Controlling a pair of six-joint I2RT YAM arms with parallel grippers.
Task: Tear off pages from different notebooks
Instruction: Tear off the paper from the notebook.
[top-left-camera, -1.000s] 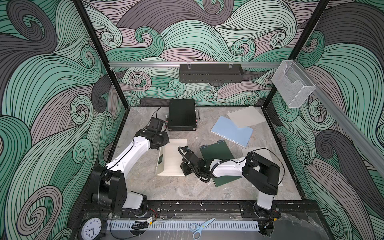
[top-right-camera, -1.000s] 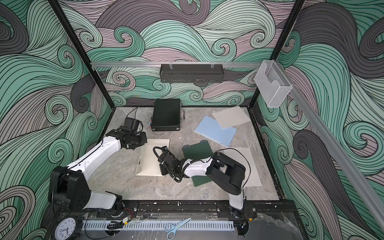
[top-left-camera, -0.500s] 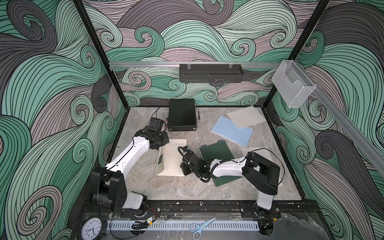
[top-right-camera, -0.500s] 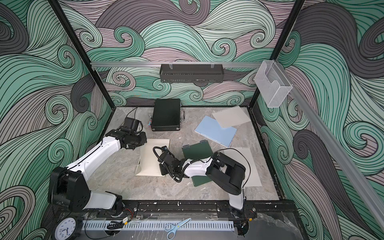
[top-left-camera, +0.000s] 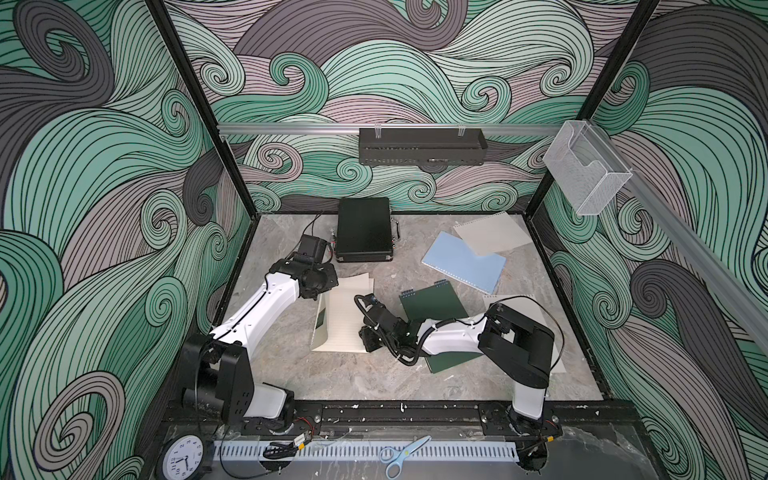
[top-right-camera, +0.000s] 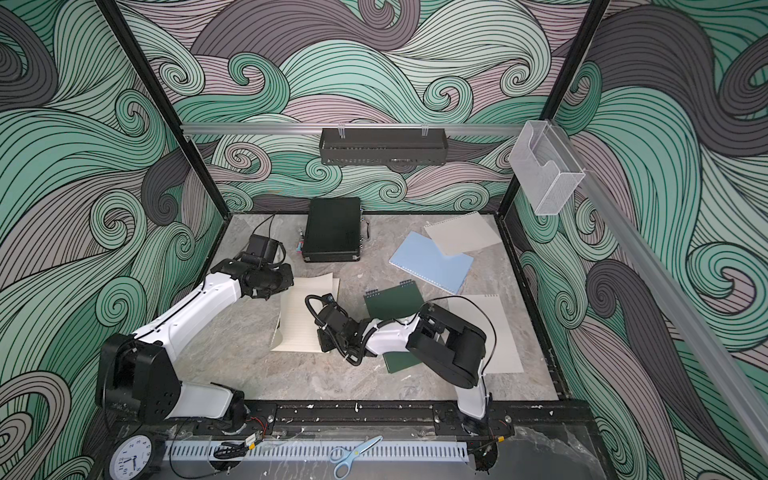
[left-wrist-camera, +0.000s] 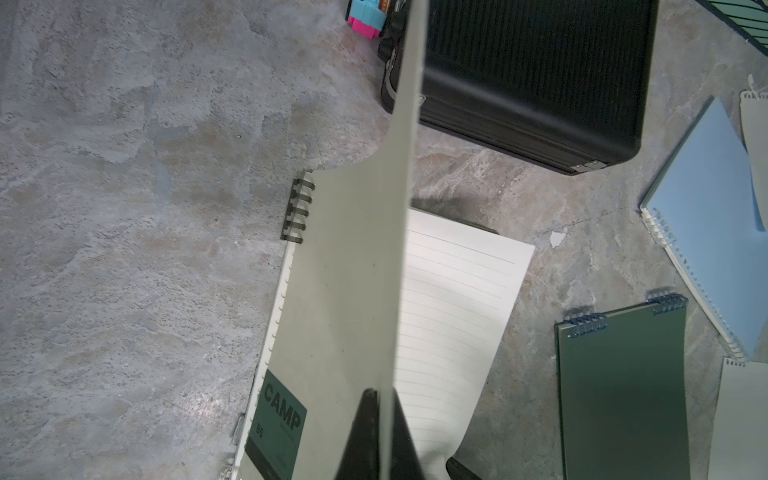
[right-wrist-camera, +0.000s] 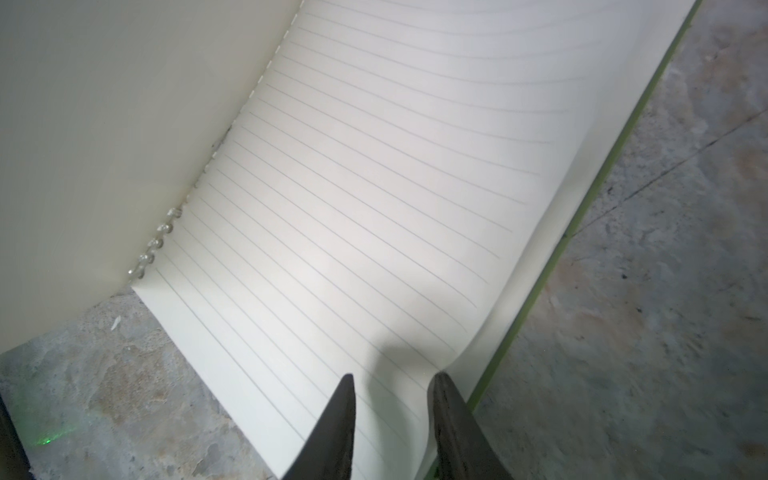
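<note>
Here, notebook cover stands pinched between left fingers.

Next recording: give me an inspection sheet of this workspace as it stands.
Surface: grey marble-look tabletop; one paper scrap.
Job's things: beige notebook open, its cover lifted; dark green notebook partly under the right arm; light blue notebook closed; loose page overlapping it; second loose page beside the right arm.
Clutter: black case at the back; scissors and clock on the front ledge.
Grippers: left gripper shut on the cover; right gripper open, fingers apart over the lined page.
Cables: black cable looping beside the right wrist; no snag seen.
Surroundings: wave-patterned walls, black rack, clear holder.
</note>
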